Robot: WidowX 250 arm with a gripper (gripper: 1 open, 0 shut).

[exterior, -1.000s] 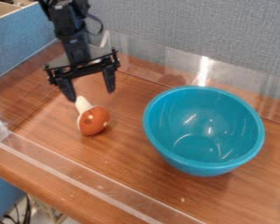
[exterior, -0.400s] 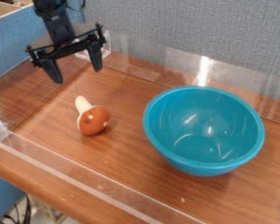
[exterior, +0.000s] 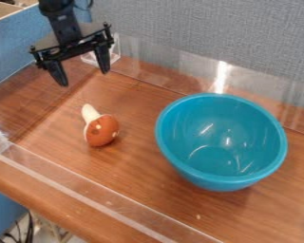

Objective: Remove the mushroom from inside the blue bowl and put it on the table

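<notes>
Reddish-brown cap toward us and pale stem pointing up toward the tool (exterior: 76,68), the mushroom (exterior: 99,126) is lying on its side on the bench (exterior: 132,175), well apart from the blue bowl (exterior: 220,142). We are seeing the tool hanging above the bench beyond the stem end, its fingers spread wide and holding nothing. With the mushroom already outside the bowl, we are judging the task done and needing no further reach along that stem-to-cap line.
</notes>
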